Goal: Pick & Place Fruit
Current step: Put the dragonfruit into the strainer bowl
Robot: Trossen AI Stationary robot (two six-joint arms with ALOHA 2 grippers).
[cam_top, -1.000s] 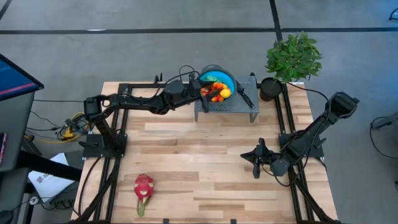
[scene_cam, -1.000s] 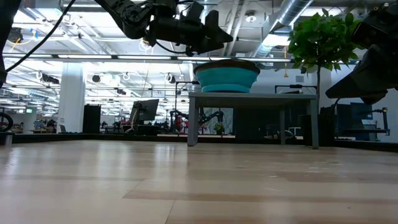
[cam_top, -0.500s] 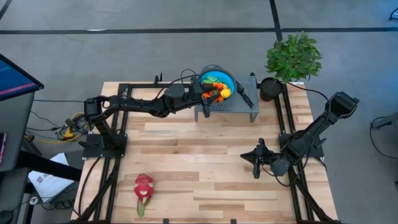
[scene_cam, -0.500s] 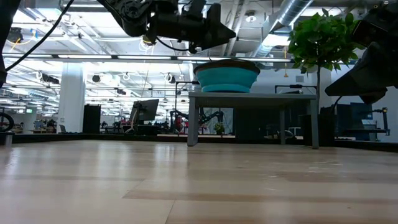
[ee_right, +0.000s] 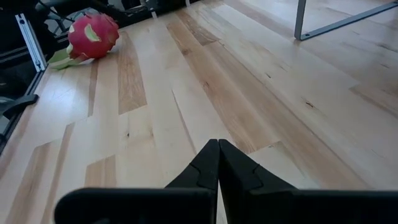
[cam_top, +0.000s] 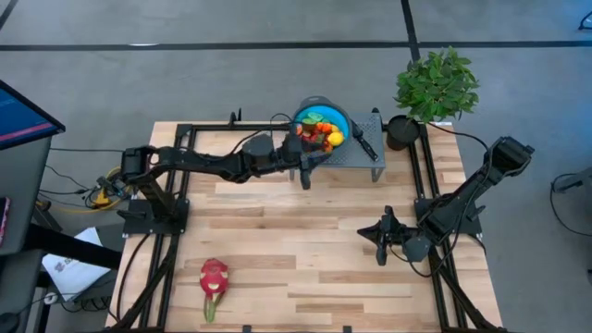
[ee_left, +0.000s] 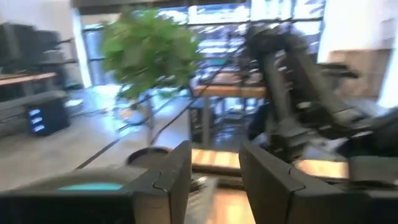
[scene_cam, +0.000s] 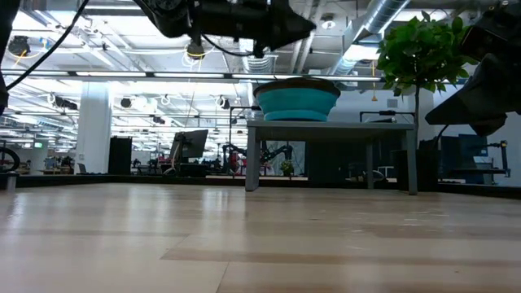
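Many small fruits (cam_top: 321,135) fill the blue bowl (cam_top: 335,116) at the counter's (cam_top: 305,245) twelve o'clock edge, just beside the left pincer (cam_top: 307,166), fingers parted, nothing visibly held. Dragon fruit (cam_top: 214,277) lies at seven o'clock, well apart. Right pincer (cam_top: 382,242) rests closed, empty.

A teal-blue bowl (cam_top: 329,117) holds orange, red, yellow and green fruit (cam_top: 321,132). It sits on a grey perforated stand (cam_top: 356,155). Away from the stand, a pink-red dragon fruit (cam_top: 214,276) with green tips lies on the pale wood-striped table (cam_top: 296,240).
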